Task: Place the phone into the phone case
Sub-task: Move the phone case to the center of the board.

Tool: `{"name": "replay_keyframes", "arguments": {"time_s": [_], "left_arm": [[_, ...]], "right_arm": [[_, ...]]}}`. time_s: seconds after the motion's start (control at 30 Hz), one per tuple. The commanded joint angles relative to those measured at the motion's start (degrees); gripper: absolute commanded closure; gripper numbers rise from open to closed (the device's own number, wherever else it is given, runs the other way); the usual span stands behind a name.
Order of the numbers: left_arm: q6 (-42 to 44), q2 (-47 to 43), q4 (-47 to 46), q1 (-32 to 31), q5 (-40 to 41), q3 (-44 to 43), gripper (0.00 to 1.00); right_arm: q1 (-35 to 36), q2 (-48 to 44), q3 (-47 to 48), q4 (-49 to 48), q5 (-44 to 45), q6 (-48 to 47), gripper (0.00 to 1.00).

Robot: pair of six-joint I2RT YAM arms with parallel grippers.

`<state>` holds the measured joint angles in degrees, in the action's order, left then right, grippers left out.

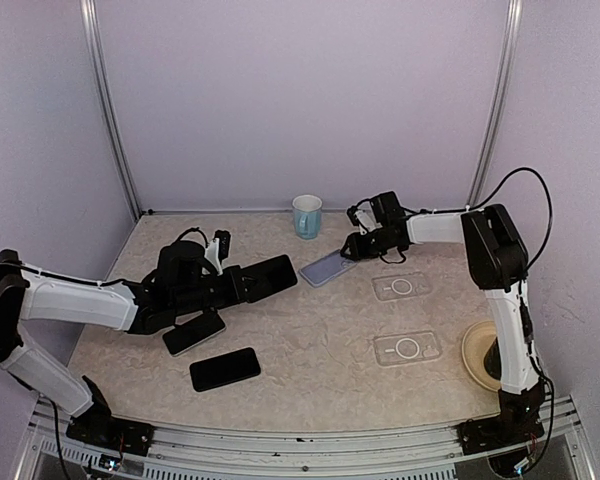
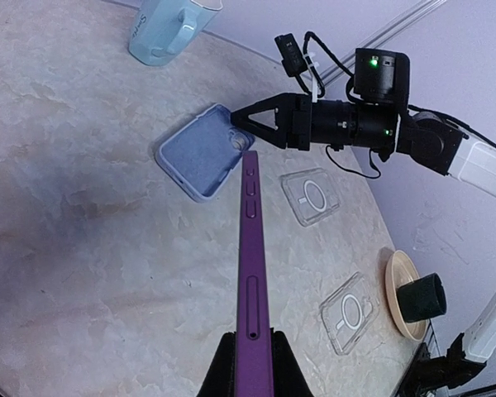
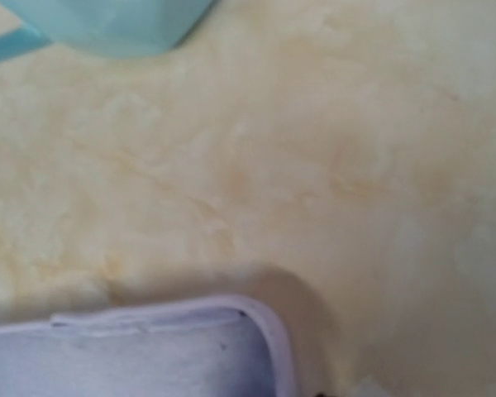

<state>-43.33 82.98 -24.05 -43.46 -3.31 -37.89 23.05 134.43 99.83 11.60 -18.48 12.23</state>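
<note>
Left gripper point(image 2: 250, 368): pressed together on the near end of the purple phone point(image 2: 252, 248), one finger on each broad face. The phone is clear of the table point(image 1: 310, 400).

Right gripper point(image 2: 246, 131): fingers drawn close at the far right corner of the lavender phone case point(image 2: 200, 153). Whether they clamp the rim cannot be told.

Task item: the case lies flat at mid-table, hollow side up, near the mug point(image 1: 307, 215).

Governing relation: the case is directly right of the phone's free end, just beside it; contact cannot be confirmed. The phone's long axis points along the left arm at the case, roughly in line with the case's own length. The left arm carries the phone; the right arm is nearer the case.

Judgement: the phone must be laid flat over the hollow and pressed in while the case is steadied.
</note>
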Motion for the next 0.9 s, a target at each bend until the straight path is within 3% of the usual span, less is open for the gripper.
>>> {"name": "replay_keyframes", "arguments": {"time_s": [0.0, 0.13, 0.33, 0.57, 0.87], "left_arm": [[0.4, -2.1, -1.9, 0.3, 1.4, 0.0, 1.0], [0.4, -2.4, -1.9, 0.3, 1.8, -0.1, 1.0], [0.1, -2.5, -1.5, 0.4, 2.5, -0.3, 1.0], [-0.6, -2.5, -0.4, 0.6, 4.7, -0.3, 1.0], [-2.3, -1.9, 0.6, 1.1, 7.7, 1.2, 1.0]], "right_arm": [[-0.5, 1.5, 1.9, 1.3, 1.1, -1.1, 0.69], [-0.5, 2.2, 2.6, 2.0, 1.0, -1.5, 0.74], [-0.5, 2.1, 1.4, 1.6, -0.8, -1.5, 0.92], [0.1, -1.9, -4.7, -0.3, -2.2, 0.5, 1.0], [5.2, -12.4, -17.8, -3.9, 3.0, 5.0, 1.0]]}}
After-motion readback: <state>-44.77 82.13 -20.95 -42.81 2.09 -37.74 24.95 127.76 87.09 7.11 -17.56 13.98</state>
